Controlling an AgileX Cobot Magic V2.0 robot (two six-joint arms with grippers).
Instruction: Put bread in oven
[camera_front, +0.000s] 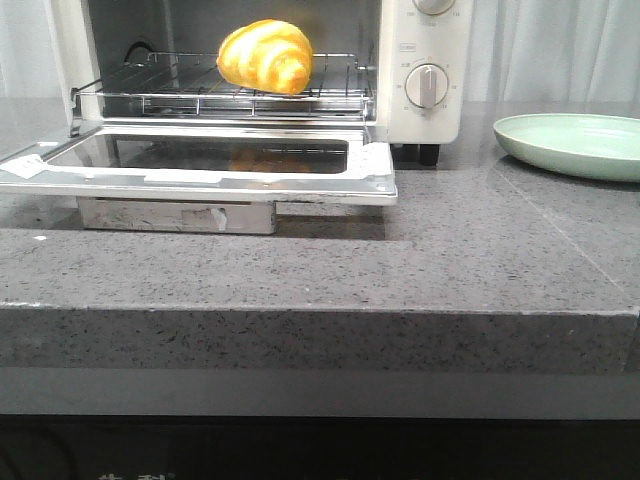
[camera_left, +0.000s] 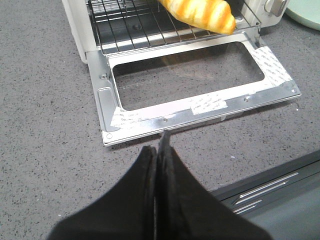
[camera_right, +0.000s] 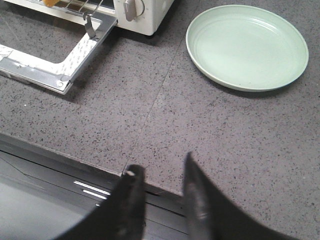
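The bread (camera_front: 266, 56) lies on the rack (camera_front: 225, 92) inside the oven (camera_front: 425, 70), door (camera_front: 200, 165) down, while the left end effector (camera_left: 159, 150) is closed and empty, the right end effector (camera_right: 160, 182) parted and empty above the table (camera_front: 480, 260).

Left gripper (camera_left: 159, 150) has its black fingers pressed flat together, nothing between them. Right gripper (camera_right: 161, 181) sits with a clear gap between its two fingers (camera_right: 134, 186), also holding nothing.
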